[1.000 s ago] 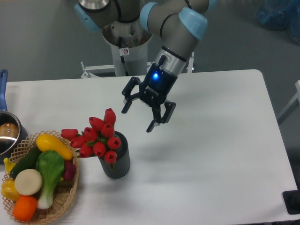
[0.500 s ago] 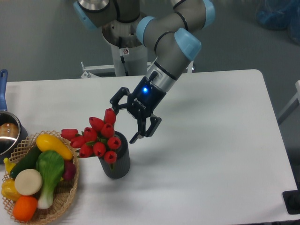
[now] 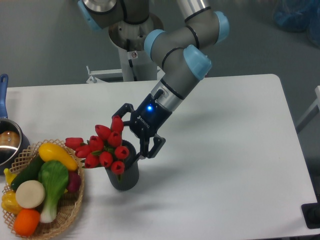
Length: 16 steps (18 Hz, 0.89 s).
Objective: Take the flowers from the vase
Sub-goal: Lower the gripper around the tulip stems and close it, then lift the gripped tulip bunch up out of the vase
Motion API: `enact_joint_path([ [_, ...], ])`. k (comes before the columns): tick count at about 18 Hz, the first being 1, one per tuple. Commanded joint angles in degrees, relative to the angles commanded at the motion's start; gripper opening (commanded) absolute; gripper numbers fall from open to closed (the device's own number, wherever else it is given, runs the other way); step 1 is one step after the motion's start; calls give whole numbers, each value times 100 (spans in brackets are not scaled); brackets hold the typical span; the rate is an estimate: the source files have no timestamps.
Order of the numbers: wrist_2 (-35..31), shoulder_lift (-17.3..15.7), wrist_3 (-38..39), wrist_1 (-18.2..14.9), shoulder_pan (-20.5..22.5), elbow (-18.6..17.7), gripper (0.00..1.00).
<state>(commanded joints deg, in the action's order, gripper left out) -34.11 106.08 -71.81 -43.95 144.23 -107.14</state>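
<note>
The flowers [image 3: 102, 145], a bunch of red tulip buds, stand in the vase [image 3: 123, 172], a dark grey ribbed cylinder left of the table's middle. The buds lean out to the left over the rim. My gripper [image 3: 128, 133] is open and sits at the right side of the bunch, just above the vase's rim. One finger reaches by the topmost bud, the other hangs over the rim's right edge. Nothing is clamped between the fingers.
A wicker basket [image 3: 72, 210] of toy vegetables and fruit stands just left of the vase. At the far left edge is a steel pot [image 3: 7, 142] with a blue handle. The arm's base column [image 3: 135, 55] rises behind the table.
The gripper has moved down and to the left, from open air right of the bunch to the buds and the vase's rim. It stayed open. Flowers and vase have not moved.
</note>
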Motion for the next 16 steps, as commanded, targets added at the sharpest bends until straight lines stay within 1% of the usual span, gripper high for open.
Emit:
enact_joint_path([
  [5,176,0,-35,9,-9,62,100],
  [6,194,9,-44,0,-9,62,99],
  [7,194,9,-44,9,-9,62,89],
  [8,194,9,-44,9,0,70,76],
  [10,194,9,-114,9,0,71,56],
  [11,194,9,-158,9,9,71,44],
  [12,202,9,-184,9,9,71,37],
  [13,220,9,-193,9,26,71,33],
  [16,308,9,-220,9,53,71,33],
])
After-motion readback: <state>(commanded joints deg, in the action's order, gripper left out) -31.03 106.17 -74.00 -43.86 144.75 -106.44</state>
